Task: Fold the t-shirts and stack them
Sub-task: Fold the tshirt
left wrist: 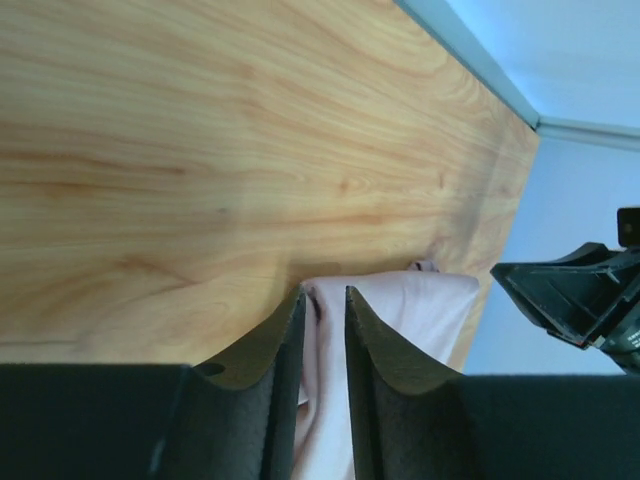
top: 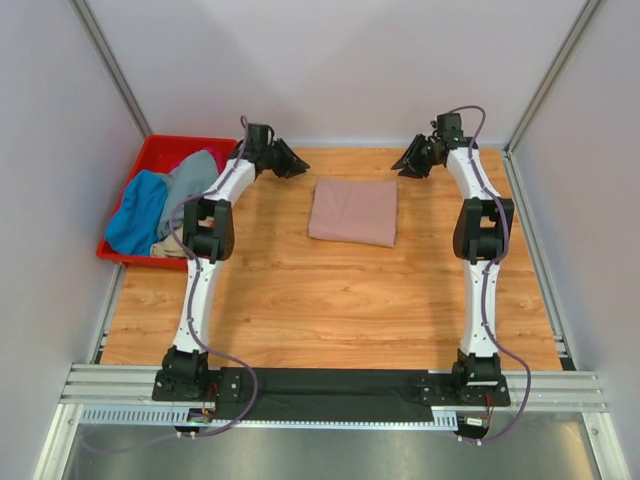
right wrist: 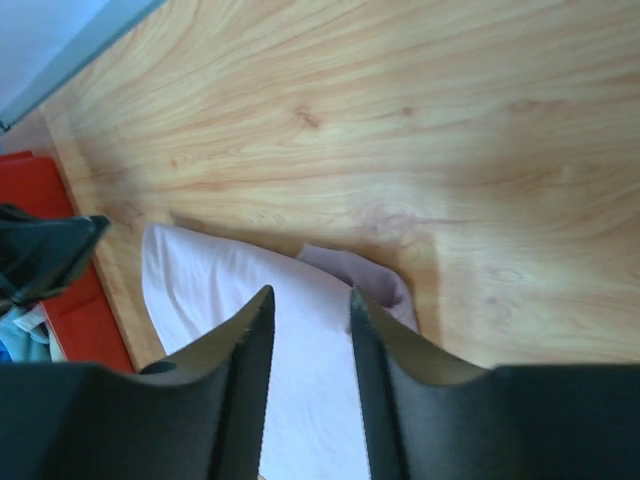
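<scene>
A dusty-pink t-shirt (top: 352,211) lies folded into a flat rectangle at the far middle of the wooden table; its print is hidden. My left gripper (top: 293,163) hovers just off its far-left corner, jaws a narrow gap apart and empty. My right gripper (top: 408,163) hovers off its far-right corner, open and empty. In the left wrist view the shirt (left wrist: 420,310) lies under my left gripper (left wrist: 323,292). In the right wrist view the shirt (right wrist: 200,290) lies under my right gripper (right wrist: 311,293). A blue t-shirt (top: 140,215) and a grey one (top: 195,180) lie crumpled in the crate. A magenta shirt partly shows there.
The red plastic crate (top: 180,143) stands at the far left edge of the table, beside the left arm's elbow; a beige cloth (top: 170,245) lies at its near side. White walls enclose the table at the back and both sides. A metal rail runs along the near edge.
</scene>
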Motion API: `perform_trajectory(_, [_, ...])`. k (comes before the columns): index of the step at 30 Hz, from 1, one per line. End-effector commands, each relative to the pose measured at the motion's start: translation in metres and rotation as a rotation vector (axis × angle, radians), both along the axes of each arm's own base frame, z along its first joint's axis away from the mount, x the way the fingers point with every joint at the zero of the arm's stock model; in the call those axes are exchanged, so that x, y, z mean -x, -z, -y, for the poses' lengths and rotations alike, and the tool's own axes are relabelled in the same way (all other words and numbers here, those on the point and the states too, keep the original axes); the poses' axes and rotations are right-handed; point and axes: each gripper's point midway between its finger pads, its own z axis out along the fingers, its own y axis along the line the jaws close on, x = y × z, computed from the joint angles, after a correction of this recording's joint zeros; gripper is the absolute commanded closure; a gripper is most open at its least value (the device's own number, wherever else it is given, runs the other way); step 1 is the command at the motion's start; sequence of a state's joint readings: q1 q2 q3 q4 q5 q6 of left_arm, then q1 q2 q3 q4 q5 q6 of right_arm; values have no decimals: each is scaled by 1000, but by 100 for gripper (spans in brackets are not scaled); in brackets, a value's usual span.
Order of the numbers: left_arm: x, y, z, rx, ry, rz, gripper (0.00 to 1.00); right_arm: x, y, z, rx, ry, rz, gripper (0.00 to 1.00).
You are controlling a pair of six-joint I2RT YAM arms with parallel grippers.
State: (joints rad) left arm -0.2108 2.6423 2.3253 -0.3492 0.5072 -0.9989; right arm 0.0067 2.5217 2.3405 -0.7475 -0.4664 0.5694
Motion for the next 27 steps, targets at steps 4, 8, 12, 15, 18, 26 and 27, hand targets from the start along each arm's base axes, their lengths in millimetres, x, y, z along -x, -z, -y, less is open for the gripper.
perform_trajectory(4, [22,-55,-33,-133,60,97,68,16,-33,22,-60,-35,34,53])
perform_trajectory(8, [80,-42,-22,-200,182,49,66,68,-31,12,-67,-147,-15,49])
perform_trajectory(12, [127,-29,-11,-232,277,25,65,115,-9,6,-62,-237,-77,51])
perform_trajectory(15, [155,-19,0,-230,350,24,64,144,4,-3,-99,-286,-106,52])
perform_trajectory(18, [177,-5,9,-236,410,-6,64,166,15,-11,-103,-329,-117,53])
perform_trajectory(26, [194,10,12,-323,480,-17,64,192,29,-23,-110,-379,-118,53])
perform_trajectory(27, [194,9,12,-326,485,-14,64,192,30,-23,-109,-381,-118,53])
